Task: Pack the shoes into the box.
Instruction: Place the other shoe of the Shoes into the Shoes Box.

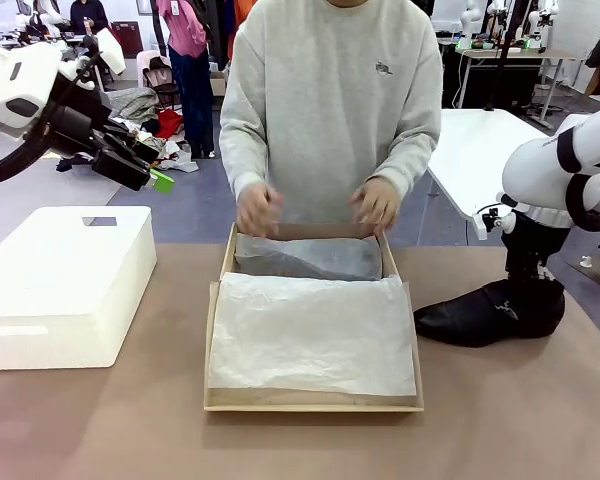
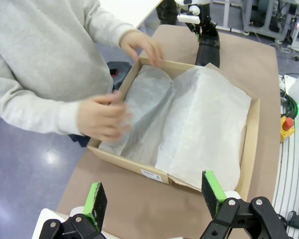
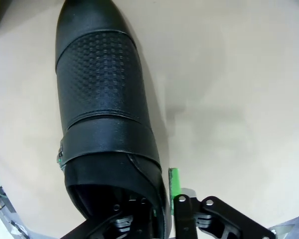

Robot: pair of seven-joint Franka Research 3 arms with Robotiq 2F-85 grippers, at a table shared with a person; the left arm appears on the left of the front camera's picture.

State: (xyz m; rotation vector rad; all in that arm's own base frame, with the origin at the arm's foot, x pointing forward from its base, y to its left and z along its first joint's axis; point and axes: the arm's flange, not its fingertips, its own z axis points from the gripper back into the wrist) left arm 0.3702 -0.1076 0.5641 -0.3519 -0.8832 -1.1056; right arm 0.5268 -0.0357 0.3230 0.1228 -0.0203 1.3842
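One black glossy shoe [image 1: 490,315] lies on the table right of the box [image 1: 212,340], toe toward it. My right gripper [image 1: 535,285] comes down on its heel end. In the right wrist view the shoe [image 3: 99,99] runs away from my right gripper [image 3: 157,194], which is shut on the collar wall, one green pad [image 3: 174,181] outside it. White tissue paper [image 1: 310,335] lines the open box. At the far end the person's hands [image 1: 258,208] hover near the tissue over a grey shape. My left gripper [image 1: 130,170] hangs open, high at the left. From above it sees the box [image 2: 251,139] between its fingers [image 2: 154,194].
A white bin sits on the table left of the box. The person stands at the far edge, arms reaching over the box. Bare brown tabletop [image 1: 310,445] lies in front of the box and around the shoe.
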